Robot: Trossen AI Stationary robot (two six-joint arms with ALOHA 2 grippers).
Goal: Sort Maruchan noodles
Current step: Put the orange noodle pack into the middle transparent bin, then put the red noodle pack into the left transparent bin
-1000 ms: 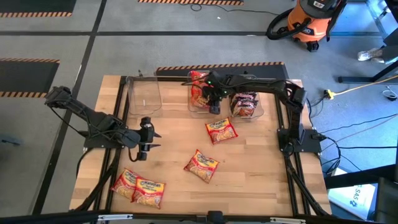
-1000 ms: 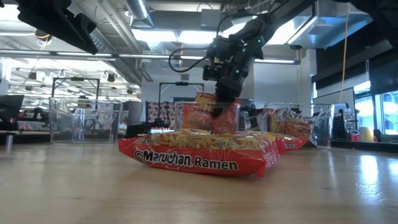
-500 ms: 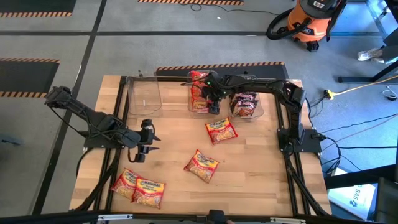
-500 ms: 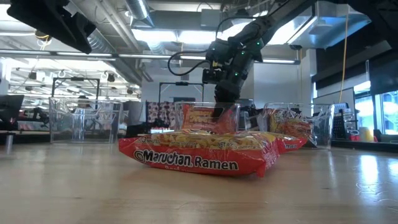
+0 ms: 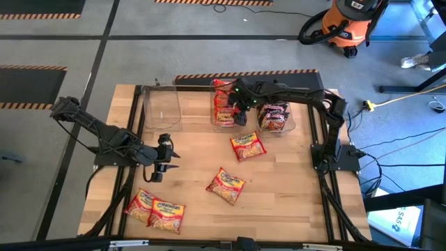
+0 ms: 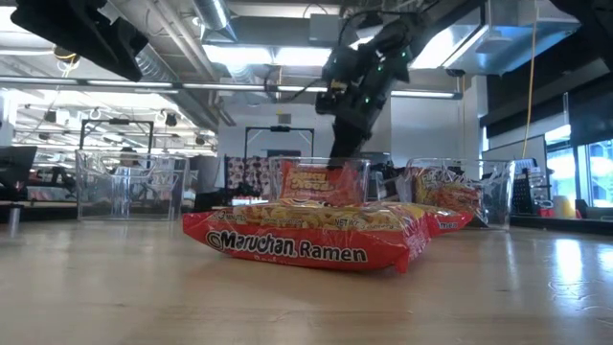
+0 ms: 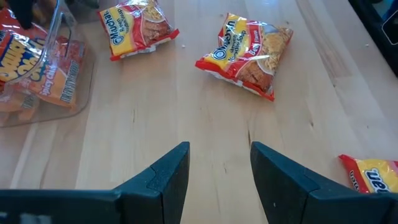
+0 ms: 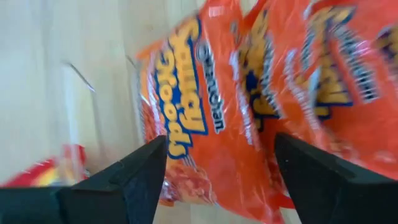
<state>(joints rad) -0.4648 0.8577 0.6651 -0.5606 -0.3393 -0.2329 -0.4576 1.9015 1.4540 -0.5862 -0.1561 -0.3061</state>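
Orange-and-red Maruchan packets [image 5: 223, 102] lie in the middle clear bin [image 5: 214, 120], and dark packets [image 5: 274, 116] in the right bin. Loose red-yellow packets lie flat on the table: one [image 5: 248, 146] near the bins, one [image 5: 225, 185] at the centre, two [image 5: 155, 210] at the near-left. My right gripper [image 5: 240, 113] hangs open above the middle bin; in the right wrist view its gripper [image 8: 217, 180] spreads over the orange packets [image 8: 211, 118], touching none. My left gripper [image 5: 164, 157] hovers open over bare wood left of centre, with loose packets [image 7: 245, 46] ahead of it.
An empty clear bin [image 5: 162, 106] stands at the far left of the row. The bin walls [image 6: 321, 180] rise under my right gripper [image 6: 340, 153]. Bare wood lies between the loose packets and around my left gripper [image 7: 219, 171]. A shop vacuum stands on the floor beyond the table.
My right gripper has moved up from the middle bin. The orange packet that stood tilted under it, poking above the bin rim, now lies low inside the bin.
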